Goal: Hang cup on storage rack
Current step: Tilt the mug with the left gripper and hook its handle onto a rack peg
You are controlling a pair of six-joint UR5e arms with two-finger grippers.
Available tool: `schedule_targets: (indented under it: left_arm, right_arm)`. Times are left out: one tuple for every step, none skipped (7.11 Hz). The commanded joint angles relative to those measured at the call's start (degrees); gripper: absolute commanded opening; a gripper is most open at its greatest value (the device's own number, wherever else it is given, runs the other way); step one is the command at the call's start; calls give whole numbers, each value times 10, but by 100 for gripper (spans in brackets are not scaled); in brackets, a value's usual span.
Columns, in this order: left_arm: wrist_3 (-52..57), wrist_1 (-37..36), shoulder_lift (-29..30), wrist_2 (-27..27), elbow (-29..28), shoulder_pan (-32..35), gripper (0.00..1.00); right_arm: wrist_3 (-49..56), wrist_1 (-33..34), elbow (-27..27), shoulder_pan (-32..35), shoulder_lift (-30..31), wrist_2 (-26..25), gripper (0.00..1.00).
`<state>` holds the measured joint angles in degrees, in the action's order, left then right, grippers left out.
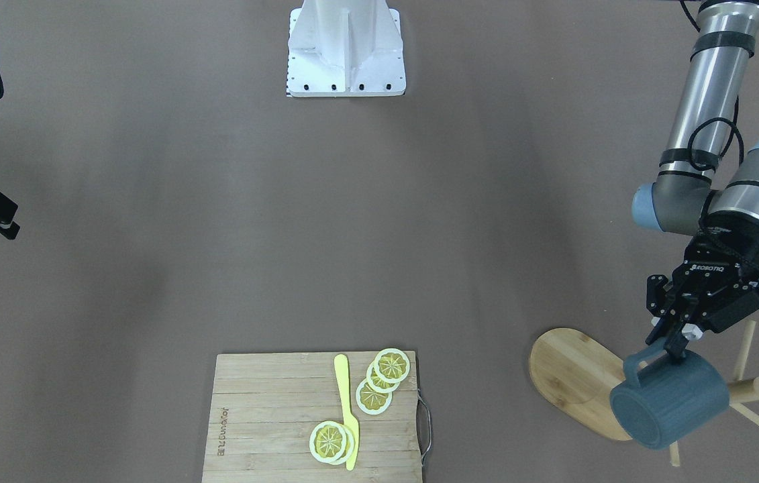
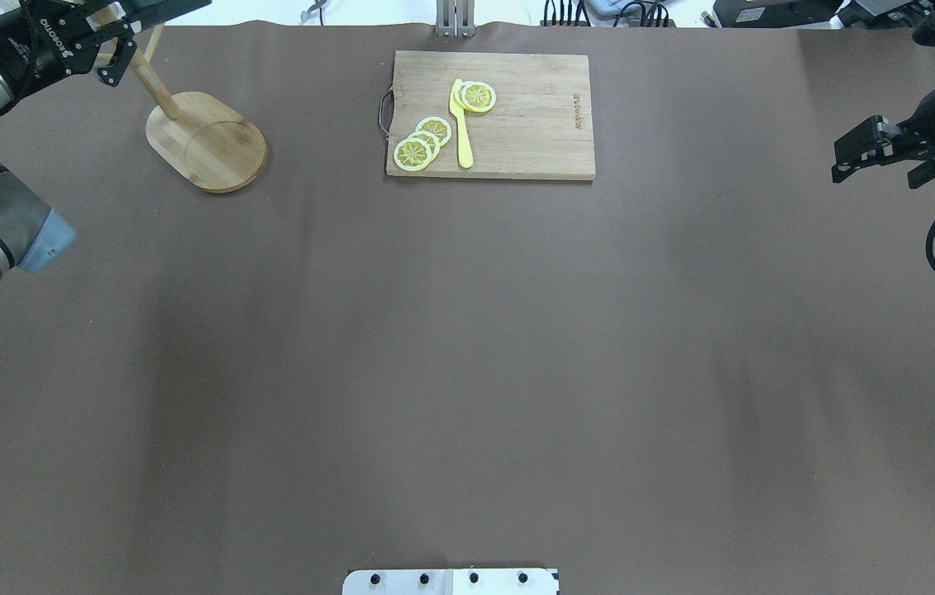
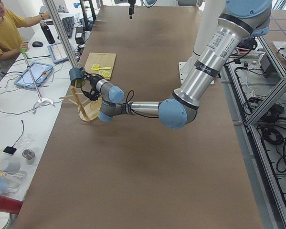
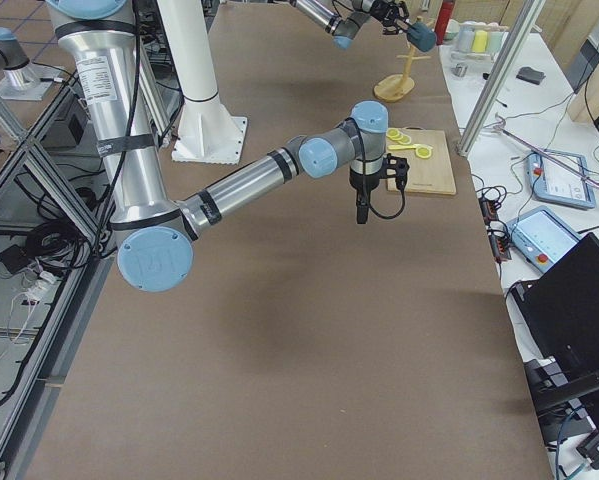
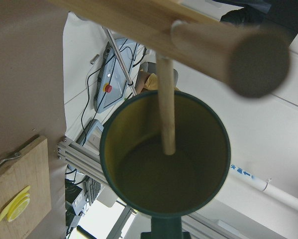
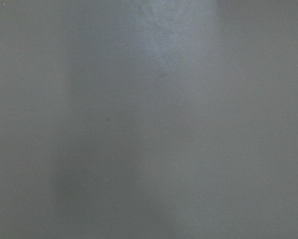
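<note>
Left end effector (image 1: pixel 676 345): closed down narrow on the loop handle (image 1: pixel 641 362) of the cup (image 1: pixel 671 402), fingers pinching the top of the loop. It carries the cup clear of the worktop (image 1: pixel 218 235).

Cup: slate-blue, ribbed, tipped on its side. In the front-facing view its flat bottom points away from the post (image 1: pixel 751 389) of the storage rack (image 1: pixel 570 376) and its mouth faces the post. It hangs over the end of the oval bamboo base nearest the post.

Left wrist view: looks straight into the yellow-olive inside of the cup (image 5: pixel 129 149). One thin peg (image 5: pixel 165 99) runs down from the post (image 5: pixel 228 50) and pokes in through the open mouth. Cannot tell whether the peg touches the inner wall. The handle sits at the bottom edge of this view, not on any peg.

Right end effector (image 4: pixel 362 212): points down over bare worktop, well apart from cup and rack, nothing in it. It stands fully open; its wrist view shows only plain brown surface.

Also on the worktop: a wooden cutting board (image 1: pixel 272 416) with a metal handle, near the operators' edge, well apart from the rack. On it lie lemon slices (image 1: pixel 374 396) and a yellow knife (image 1: pixel 347 409) between the two clusters of slices.
</note>
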<state>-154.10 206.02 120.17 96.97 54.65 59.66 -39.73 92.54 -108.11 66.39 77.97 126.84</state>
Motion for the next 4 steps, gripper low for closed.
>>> schedule_targets:
  left_arm:
    - [-1, 15, -12, 2, -4, 0, 0]
    - [-10, 23, -11, 2, -4, 0, 0]
    - [-21, 24, -12, 2, -6, 0, 0]
    - [-21, 41, -12, 2, -17, 0, 0]
  right_arm:
    - [0, 1, -1, 1, -3, -2, 100]
    - [0, 1, -1, 0, -4, -2, 100]
    - [0, 1, -1, 1, -4, -2, 100]
    - [0, 1, 0, 0, -5, -2, 100]
